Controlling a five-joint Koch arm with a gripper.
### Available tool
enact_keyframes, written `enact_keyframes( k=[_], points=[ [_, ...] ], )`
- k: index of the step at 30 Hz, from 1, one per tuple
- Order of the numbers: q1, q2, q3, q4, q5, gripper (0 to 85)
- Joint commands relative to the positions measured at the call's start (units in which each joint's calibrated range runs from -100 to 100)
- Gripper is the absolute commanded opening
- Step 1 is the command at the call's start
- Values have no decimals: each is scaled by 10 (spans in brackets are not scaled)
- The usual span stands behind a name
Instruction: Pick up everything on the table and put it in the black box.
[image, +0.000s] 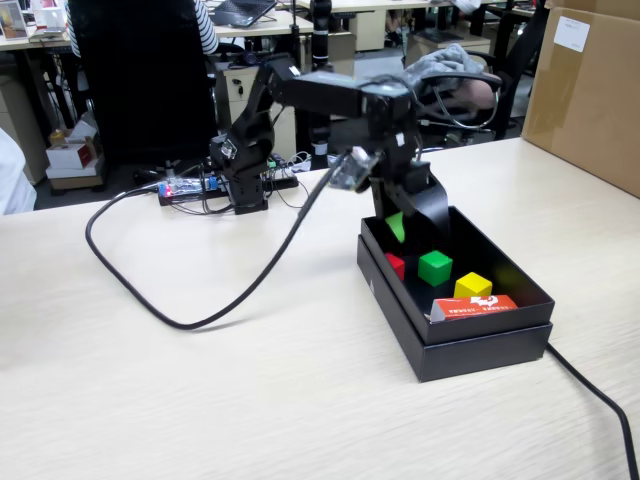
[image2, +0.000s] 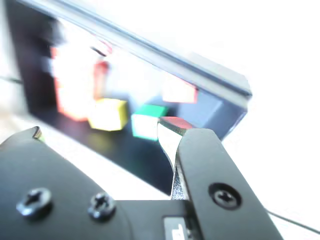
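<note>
The green cube (image: 435, 267) lies inside the black box (image: 455, 335), near its middle, on the beige table (image: 200, 400). My gripper (image: 400, 226) hangs over the far end of the box, above the floor. A slanted green patch shows at its tip; I cannot tell what it is. In the wrist view the gripper (image2: 102, 129) has its jaws wide apart with nothing between them. Beyond them are the box wall (image2: 215, 107) and the green cube (image2: 147, 124), blurred and overexposed.
In the box also lie a red cube (image: 396, 265), a yellow cube (image: 473, 287) and an orange-red packet (image: 475, 306). A black cable (image: 200, 310) loops across the table from the arm base (image: 240, 175). A big brown carton (image: 590, 90) stands at the right.
</note>
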Motion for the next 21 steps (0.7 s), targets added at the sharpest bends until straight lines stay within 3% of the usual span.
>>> enact_keyframes(
  k=[1, 8, 21],
  points=[
    [-30, -220, -50, 17, -5, 467],
    [-103, -526, -398, 163, -6, 467],
    [-134, -827, -829, 332, -6, 471]
  ],
)
